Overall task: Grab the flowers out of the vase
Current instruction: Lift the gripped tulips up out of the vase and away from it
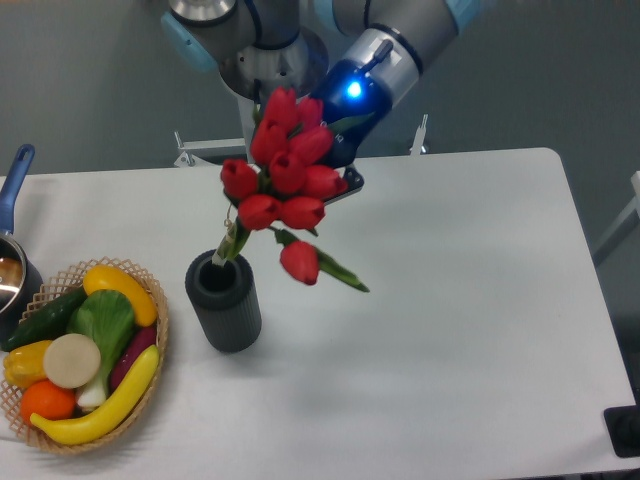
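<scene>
Red tulip buds in a tied bunch with green leaves and stems (285,185), held up above and to the right of the short dark grey ribbed cylinder vase (224,302). Stem ends down at the vase's round mouth, just at or inside its rim; hard to tell whether touching. Bunch tilted, heads leaning up and right toward the arm, one bud hanging lower on the right with a long green leaf beside it.

Dark two-finger gripper with a glowing blue light (338,178) right behind the bunch, mostly hidden by the buds. Fingers closed on the flowers as far as can be seen, only a dark edge showing at the right side of the cluster. Grey arm with pale blue joint caps reaching in from the top of the view.

Vase upright on the white table (470,300), left of centre.

Woven straw basket (150,300) at the lower left, near the vase but apart from it, filled with a yellow banana, a yellow pepper, a green cucumber, a leafy green, a purple aubergine, an orange and a pale round slice. Dark pot with a blue handle (14,225) cut off by the left edge.
</scene>
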You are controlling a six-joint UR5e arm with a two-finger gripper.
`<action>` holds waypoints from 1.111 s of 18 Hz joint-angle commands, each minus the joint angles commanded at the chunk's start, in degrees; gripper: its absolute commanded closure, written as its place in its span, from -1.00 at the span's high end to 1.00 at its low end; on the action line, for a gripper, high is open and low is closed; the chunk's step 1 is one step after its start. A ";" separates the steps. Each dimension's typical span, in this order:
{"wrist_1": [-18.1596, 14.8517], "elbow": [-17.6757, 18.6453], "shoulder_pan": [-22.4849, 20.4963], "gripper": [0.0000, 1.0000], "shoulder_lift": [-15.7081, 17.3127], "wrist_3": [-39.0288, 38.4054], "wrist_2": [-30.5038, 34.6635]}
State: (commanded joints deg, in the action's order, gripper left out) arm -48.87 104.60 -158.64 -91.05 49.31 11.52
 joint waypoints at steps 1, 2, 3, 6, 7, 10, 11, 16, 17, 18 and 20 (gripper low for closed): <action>0.00 -0.70 -0.62 -0.27 -0.09 0.09 0.00; 0.09 -1.58 -1.14 -0.27 -0.44 0.52 0.08; 0.09 -2.37 -1.76 -0.27 -0.79 0.79 0.17; 0.18 -4.04 -3.43 -0.27 -3.42 4.47 0.70; 0.44 -4.22 -3.52 -0.27 -4.39 6.31 0.96; 0.88 -4.40 -5.71 -0.27 -6.59 13.08 2.72; 0.88 -4.49 -6.16 -0.27 -6.68 13.97 2.81; 0.97 -5.02 -7.48 -0.27 -7.12 14.24 4.30; 0.97 -4.84 -7.48 -0.27 -7.03 14.24 4.65; 0.97 -4.84 -7.48 -0.27 -6.95 14.24 4.92; 0.88 -4.66 -7.39 -0.27 -6.77 14.15 5.44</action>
State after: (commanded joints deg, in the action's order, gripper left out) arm -47.99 99.93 -166.03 -97.82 63.46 16.96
